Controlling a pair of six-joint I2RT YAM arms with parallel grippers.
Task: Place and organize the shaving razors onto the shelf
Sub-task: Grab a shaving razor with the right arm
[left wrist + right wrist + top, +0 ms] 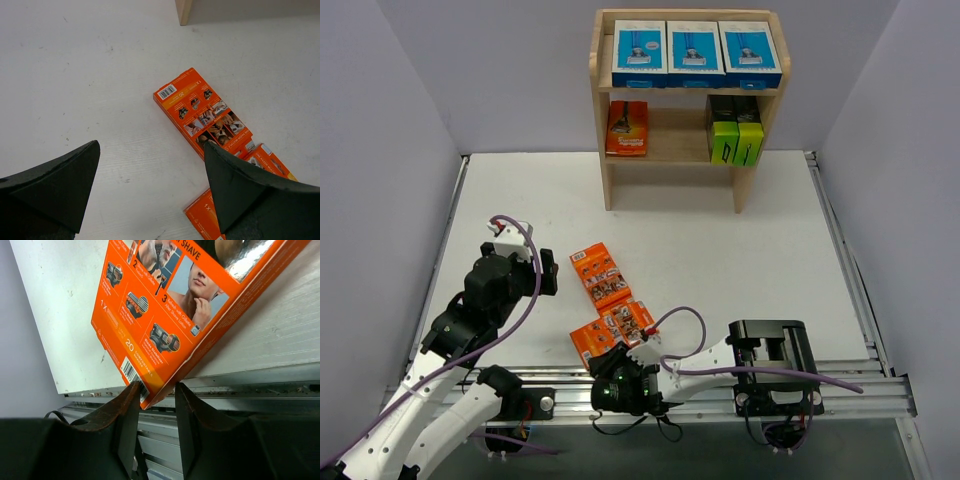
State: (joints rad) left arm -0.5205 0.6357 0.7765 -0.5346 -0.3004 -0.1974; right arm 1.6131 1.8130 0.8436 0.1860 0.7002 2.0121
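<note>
The wooden shelf (607,180) stands at the back. Its top tier holds three blue-and-white razor boxes (696,52). The middle tier holds one orange pack (628,128) and black-and-green boxes (736,130). One flat orange pack (600,276) (202,112) lies mid-table. A second orange pack (610,335) (170,305) lies at the near edge. Its barcode corner sticks out over the edge between the pads of my right gripper (632,355) (157,386), which is closing on it. My left gripper (548,272) (150,145) hovers open left of the packs, holding nothing.
An aluminium rail (860,385) runs along the table's near edge, right under the overhanging pack. A black bracket (770,350) sits on it at the right. The shelf's front leg (184,11) shows at the top of the left wrist view. Grey walls enclose the table.
</note>
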